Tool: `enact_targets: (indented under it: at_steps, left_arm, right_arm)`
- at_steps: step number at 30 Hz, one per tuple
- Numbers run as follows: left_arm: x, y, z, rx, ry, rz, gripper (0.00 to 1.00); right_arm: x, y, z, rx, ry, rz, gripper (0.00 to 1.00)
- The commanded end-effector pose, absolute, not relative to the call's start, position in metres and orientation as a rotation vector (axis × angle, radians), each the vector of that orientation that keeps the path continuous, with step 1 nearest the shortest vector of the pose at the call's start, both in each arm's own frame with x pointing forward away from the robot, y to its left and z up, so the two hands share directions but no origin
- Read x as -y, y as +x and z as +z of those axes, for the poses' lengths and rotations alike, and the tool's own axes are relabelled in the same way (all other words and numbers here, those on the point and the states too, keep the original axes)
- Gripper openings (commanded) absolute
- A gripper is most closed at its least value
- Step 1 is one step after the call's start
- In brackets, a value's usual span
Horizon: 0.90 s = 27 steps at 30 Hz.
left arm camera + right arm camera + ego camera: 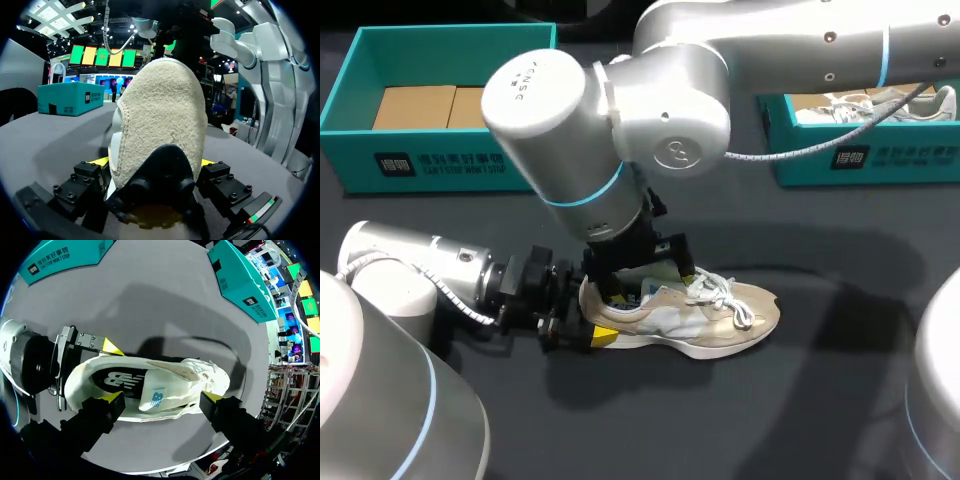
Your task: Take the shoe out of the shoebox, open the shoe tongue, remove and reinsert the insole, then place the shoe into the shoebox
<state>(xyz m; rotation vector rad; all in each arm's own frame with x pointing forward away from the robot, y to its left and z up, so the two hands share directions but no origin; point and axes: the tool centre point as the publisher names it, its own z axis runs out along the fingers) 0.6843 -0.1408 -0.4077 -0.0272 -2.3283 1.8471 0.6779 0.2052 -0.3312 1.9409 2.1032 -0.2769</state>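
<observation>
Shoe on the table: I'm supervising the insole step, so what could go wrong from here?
The left gripper holds the shoe by its heel only; pulling the insole might twist it loose. The right gripper, jaws wide over the opening, might snag the laces.

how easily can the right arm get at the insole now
Probably yes: the right tool hangs open over the shoe, the insole lies bare in its mouth, and the left tool grips the heel.
</observation>
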Motion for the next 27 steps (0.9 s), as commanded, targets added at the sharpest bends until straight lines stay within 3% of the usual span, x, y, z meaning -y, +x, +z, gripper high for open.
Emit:
enact_targets:
  at_steps: [1, 27]
  left_arm:
    - [0.139, 0.684, -0.410, 2.329, -0.025, 1.849, 0.00]
    - [0.139, 0.684, -0.410, 2.329, -0.025, 1.849, 0.00]
  right_arm:
    - [-0.209, 0.675, -0.339, -1.576, 2.158, -0.360, 1.00]
    - [-0.172, 0.681, -0.328, -1.346, 2.245, -0.301, 1.00]
